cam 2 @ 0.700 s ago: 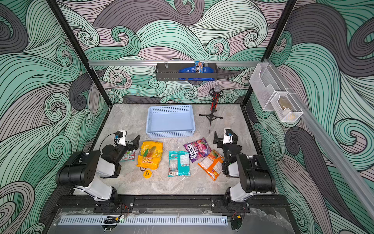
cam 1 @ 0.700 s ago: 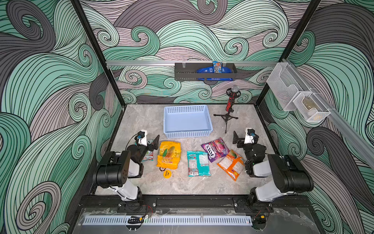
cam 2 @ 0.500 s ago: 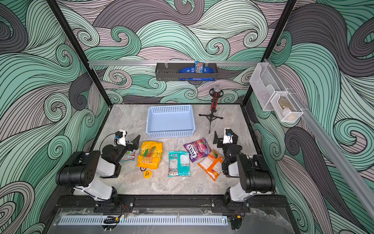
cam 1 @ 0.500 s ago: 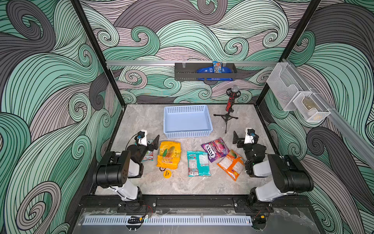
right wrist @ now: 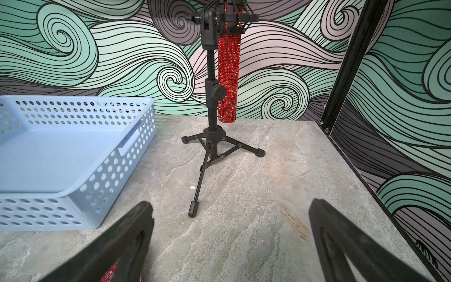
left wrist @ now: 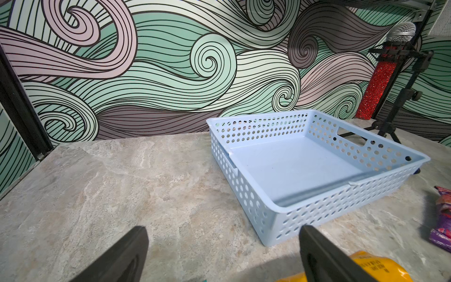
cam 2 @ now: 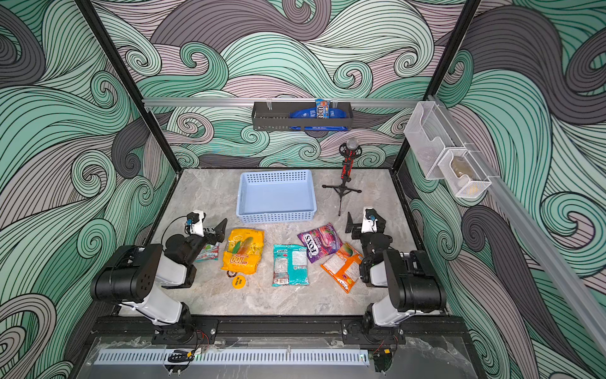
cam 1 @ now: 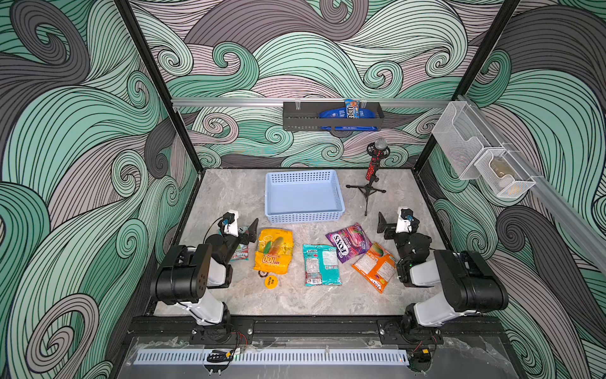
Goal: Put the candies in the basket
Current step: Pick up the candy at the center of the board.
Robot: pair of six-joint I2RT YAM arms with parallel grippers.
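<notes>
Marbled grey throughout; logging the desk (cam 1: 229,197) as boxed by patterned walls at back and both sides, with a black rail closing the near edge. Seeing bare surface lying between the basket (cam 1: 305,217) and the left wall, plus a bare strip along the near rail. Finding tighter going on the right: tripod microphone stand (cam 1: 366,192) standing just beside the basket, one leg reaching toward the right arm. Noting only a narrow gap between the basket's front wall and the row of bags.

Checking left fingers (left wrist: 131,251): spread wide, pinching nothing, hanging low over the desk, pointing at the basket's near corner. Seeing yellow bag (cam 1: 274,251) just beside one finger, contact not clear. Checking right fingers (right wrist: 341,239): likewise spread wide, gripping nothing, aiming at bare desk beside the tripod.

Counting five candy bags, all lying flat on the desk outside the basket:
- yellow bag
- teal bag (cam 1: 320,264)
- purple FOX'S bag (cam 1: 349,241)
- orange bag (cam 1: 375,267)
- green-white mint bag (cam 1: 242,255), mostly hidden under the left arm

Counting one basket, one small yellow disc (cam 1: 271,281) just beside the yellow bag's near end, one microphone stand, two arms.
</notes>
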